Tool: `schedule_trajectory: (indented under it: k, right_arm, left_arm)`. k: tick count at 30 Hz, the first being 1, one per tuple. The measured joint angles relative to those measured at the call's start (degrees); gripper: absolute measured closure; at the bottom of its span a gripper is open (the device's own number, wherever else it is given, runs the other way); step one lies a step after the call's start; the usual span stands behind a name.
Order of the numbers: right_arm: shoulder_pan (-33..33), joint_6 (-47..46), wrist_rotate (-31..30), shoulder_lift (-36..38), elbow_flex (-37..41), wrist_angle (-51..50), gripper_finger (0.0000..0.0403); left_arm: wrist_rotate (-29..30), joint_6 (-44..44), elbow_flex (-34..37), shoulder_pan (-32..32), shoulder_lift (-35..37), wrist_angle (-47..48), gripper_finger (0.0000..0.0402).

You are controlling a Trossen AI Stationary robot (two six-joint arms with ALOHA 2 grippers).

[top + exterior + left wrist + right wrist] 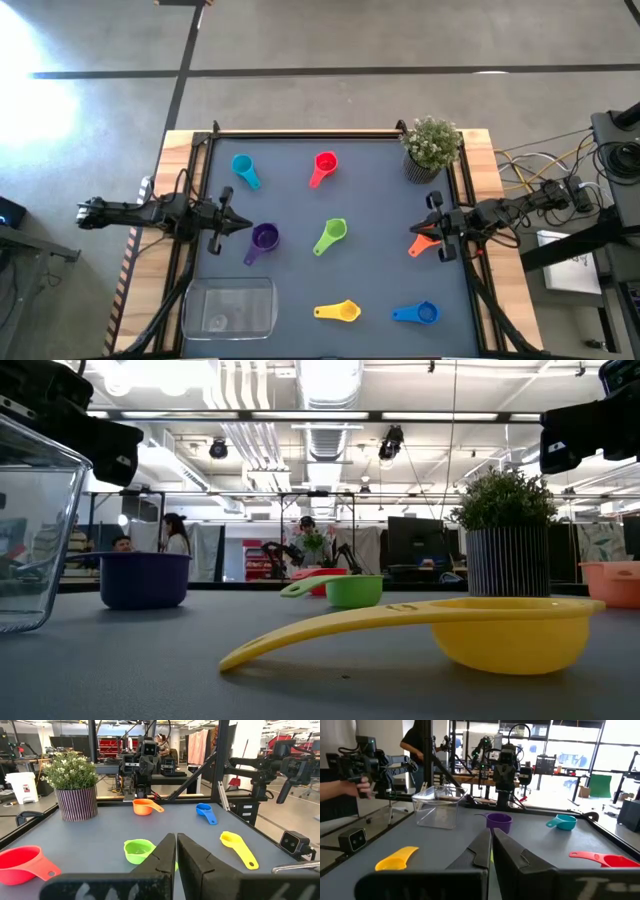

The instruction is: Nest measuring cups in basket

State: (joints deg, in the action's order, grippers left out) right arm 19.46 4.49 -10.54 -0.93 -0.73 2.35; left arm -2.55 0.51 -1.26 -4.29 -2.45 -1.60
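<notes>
Cups scattered singly across the dark bench (380, 200), none nested: light blue cup (244, 169) and red cup (324, 166) toward the far edge, purple cup (262, 239) and green cup (332, 235) in the middle row, yellow cup (340, 311) and dark blue cup (418, 313) along the near edge. Orange cup (422, 243) at the right side, partly under the right gripper (436, 229); touching it or merely beneath, hard to tell from above. Clear basket (229, 308) at the near left corner, holding no cup. Left gripper (236, 223) hovering at the left edge, just beside the purple cup, jaws pressed together on nothing. Right gripper's jaws likewise closed, empty in the wrist view. Potted plant (432, 147) standing at the far right corner.
</notes>
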Motion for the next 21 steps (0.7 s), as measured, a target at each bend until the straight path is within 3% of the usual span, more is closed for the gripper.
schedule_trajectory:
  k: [10,16,21]
  right_arm:
    - [0.0,0.0,0.0,0.0,0.0,0.0,0.0394]
    - [0.0,0.0,0.0,0.0,0.0,0.0,0.0394]
    - [0.0,0.0,0.0,0.0,0.0,0.0,0.0394]
  left_arm:
    - [0.0,2.5,0.0,0.0,0.0,-11.9,0.0402]
    - [4.7,3.2,0.0,0.0,-0.7,-15.1,0.0402]
    - [4.9,0.6,-1.2,0.0,-4.7,-14.9,0.0402]
